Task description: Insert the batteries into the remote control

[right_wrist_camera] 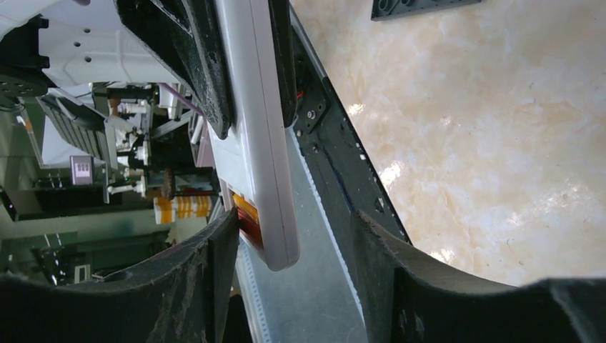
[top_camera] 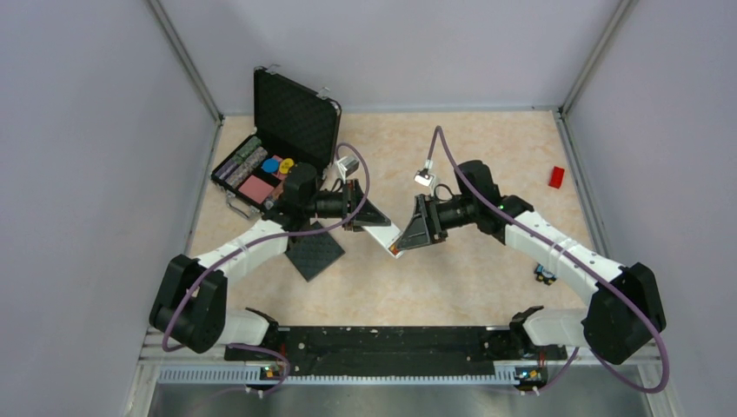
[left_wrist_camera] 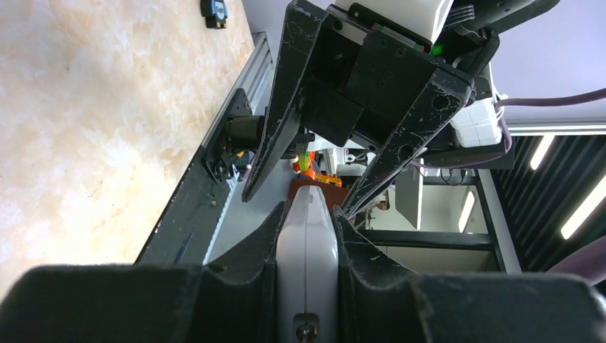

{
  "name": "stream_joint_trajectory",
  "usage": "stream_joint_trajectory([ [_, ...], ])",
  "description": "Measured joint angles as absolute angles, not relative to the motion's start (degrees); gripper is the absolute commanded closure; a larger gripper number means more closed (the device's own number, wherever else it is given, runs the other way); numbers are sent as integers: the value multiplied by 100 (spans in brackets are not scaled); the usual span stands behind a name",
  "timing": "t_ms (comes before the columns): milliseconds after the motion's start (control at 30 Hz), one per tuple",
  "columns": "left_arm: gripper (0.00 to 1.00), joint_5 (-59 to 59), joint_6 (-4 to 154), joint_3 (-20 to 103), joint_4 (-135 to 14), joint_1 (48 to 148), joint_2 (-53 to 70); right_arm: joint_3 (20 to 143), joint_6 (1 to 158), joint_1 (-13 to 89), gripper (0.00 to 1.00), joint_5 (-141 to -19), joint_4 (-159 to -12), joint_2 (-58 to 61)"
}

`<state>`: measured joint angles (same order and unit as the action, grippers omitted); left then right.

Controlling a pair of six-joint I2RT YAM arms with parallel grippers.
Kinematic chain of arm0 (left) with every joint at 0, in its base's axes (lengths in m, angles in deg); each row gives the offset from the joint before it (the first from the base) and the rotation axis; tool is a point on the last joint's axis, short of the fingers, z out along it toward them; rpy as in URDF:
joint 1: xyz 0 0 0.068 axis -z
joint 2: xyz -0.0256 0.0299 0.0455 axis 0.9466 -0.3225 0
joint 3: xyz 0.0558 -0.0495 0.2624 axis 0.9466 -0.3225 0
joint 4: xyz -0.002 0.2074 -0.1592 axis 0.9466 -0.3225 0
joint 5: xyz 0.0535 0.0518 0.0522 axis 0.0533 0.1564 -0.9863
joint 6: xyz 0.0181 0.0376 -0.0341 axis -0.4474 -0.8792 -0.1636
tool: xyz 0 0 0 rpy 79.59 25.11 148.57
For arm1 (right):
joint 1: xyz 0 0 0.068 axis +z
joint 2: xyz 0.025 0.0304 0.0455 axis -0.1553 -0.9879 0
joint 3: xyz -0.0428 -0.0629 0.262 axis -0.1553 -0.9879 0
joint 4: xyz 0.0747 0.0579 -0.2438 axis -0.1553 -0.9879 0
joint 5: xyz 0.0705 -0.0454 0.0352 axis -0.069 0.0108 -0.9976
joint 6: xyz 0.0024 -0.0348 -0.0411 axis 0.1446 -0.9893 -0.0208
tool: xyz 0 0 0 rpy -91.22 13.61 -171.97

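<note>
Noted remote clamped tight in left claw, long axis pointing into right claw, spread wide astride end bearing battery.

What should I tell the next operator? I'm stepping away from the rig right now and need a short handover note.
Left gripper: shut on the remote control, holding it in the air.
Right gripper: open, one finger on each side of the remote's free end.
Batteries: one orange battery lies against the remote at that end. Whether it is seated cannot be told. The second is not clearly in view.
Done: remote picked up, one battery brought to it.
Left: seat that battery, then find and load the second.
</note>
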<state>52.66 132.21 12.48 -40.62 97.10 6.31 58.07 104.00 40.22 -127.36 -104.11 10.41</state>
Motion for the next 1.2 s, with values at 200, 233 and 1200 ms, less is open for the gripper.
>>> stream_joint_trajectory([
  [200,100,5256,13212,1290,-4060,9710,598,5807,10370,4031,74,-12867,-10308,1041],
  [233,100,5236,13206,1292,-4062,9710,566,5807,10372,4033,76,-12900,-10280,1043],
  [1200,100,4274,12469,457,-5142,8241,1654,6083,9222,3480,29,-10052,-10568,551],
])
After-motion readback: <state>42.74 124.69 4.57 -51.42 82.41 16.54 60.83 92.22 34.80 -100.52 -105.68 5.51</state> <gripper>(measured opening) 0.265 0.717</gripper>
